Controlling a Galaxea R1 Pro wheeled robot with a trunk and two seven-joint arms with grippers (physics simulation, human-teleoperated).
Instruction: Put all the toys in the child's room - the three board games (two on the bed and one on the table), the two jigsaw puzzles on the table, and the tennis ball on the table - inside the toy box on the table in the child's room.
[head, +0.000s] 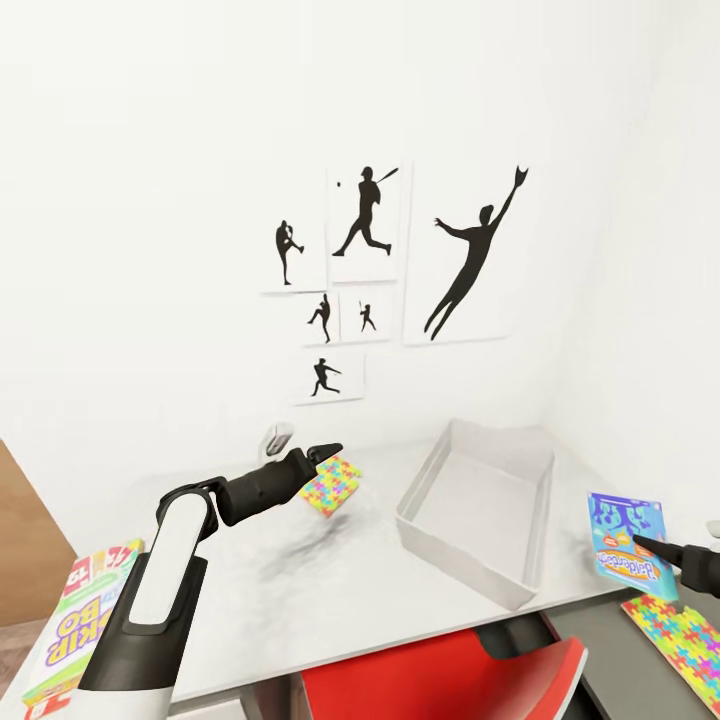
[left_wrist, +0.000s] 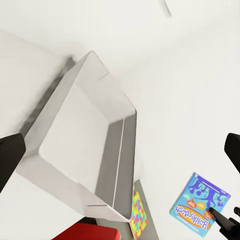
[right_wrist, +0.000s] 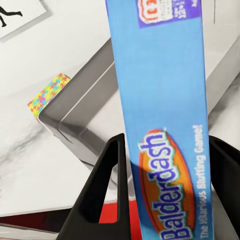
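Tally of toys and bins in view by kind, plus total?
Board games: 2, the red-green-yellow Skip-Bo box and the blue Balderdash box in the right pincer.
Jigsaw puzzles: 2, one multicolour square at the left pincer, one multicolour square on the dark desk top.
Light grey toy box: 1.
Total: 5.

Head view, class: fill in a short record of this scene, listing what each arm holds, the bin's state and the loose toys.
left end effector: open and empty, raised above the light grey desk
right end effector: shut on a small blue Balderdash game box
light grey lidless bin: empty
one puzzle square: flat on dark desk
Skip-Bo box: lower left
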